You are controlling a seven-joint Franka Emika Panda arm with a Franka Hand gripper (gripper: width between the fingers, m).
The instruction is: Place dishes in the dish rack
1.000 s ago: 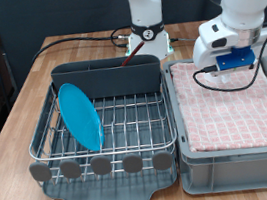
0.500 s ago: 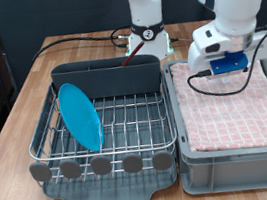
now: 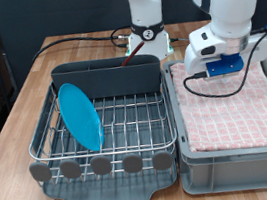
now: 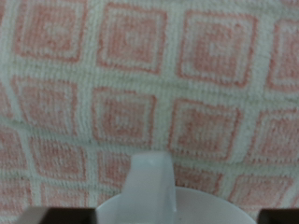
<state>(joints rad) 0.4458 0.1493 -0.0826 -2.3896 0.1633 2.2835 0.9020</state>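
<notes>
The bright-blue plate (image 3: 79, 115) stands on edge in the silver wire dish rack (image 3: 127, 121), at the exterior view's left side of the rack. My gripper (image 3: 220, 71) hangs over the grey bin lined with pink checked cloth (image 3: 233, 105), to the exterior view's right of the rack. In the wrist view the white plastic cup (image 4: 154, 194) sits close up at the gripper (image 4: 149, 213), between dark finger edges in the frame corners, with the pink cloth (image 4: 140, 75) behind it. The wooden spoon's handle sticks up from the rack's cutlery compartment.
The rack's tall grey cutlery compartment (image 3: 105, 76) runs along its far side. The robot base (image 3: 146, 37) and cables stand behind the rack. The wooden table (image 3: 18, 137) reaches to the exterior view's left edge, with a dark drop beyond it.
My arm has come down a little and shifted towards the exterior view's left, above the cloth-lined bin. The plate and the rack have not moved.
</notes>
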